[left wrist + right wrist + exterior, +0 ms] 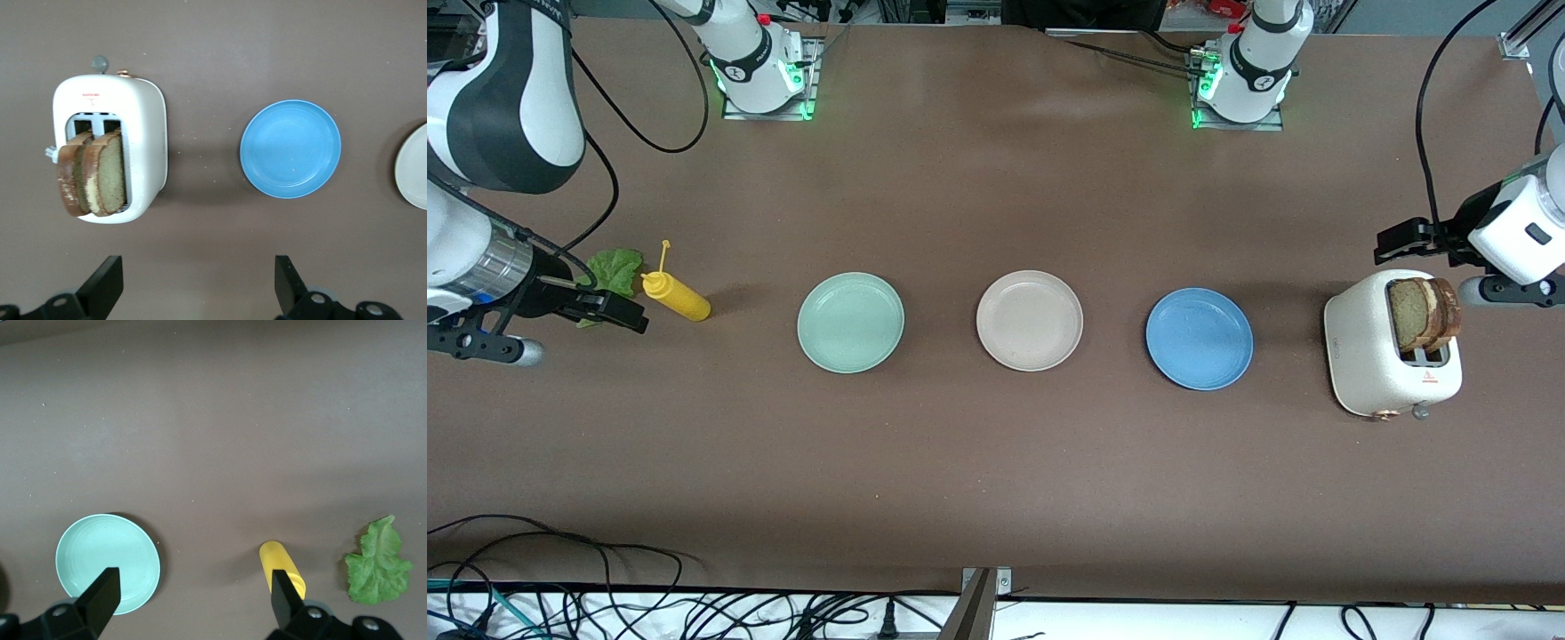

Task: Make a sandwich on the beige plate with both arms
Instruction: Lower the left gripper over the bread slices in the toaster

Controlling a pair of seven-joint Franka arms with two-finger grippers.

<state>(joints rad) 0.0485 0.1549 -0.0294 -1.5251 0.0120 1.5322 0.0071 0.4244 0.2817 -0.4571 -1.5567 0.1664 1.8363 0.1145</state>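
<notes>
The beige plate (1030, 320) lies bare at the table's middle; its edge shows in the left wrist view (413, 167). Two toast slices (1423, 311) (93, 177) stand up out of a white toaster (1392, 356) (110, 147) at the left arm's end. A green lettuce leaf (615, 269) (379, 563) lies flat at the right arm's end. My left gripper (1396, 242) (198, 287) hangs open and holds nothing, over the table beside the toaster. My right gripper (618, 309) (193, 603) is also open with nothing in it, over the table by the lettuce.
A mint green plate (850, 322) (107, 563) and a blue plate (1199, 338) (291, 148) flank the beige one. A yellow squeeze bottle (676, 296) (280, 570) stands upright next to the lettuce. Cables run along the table's front edge.
</notes>
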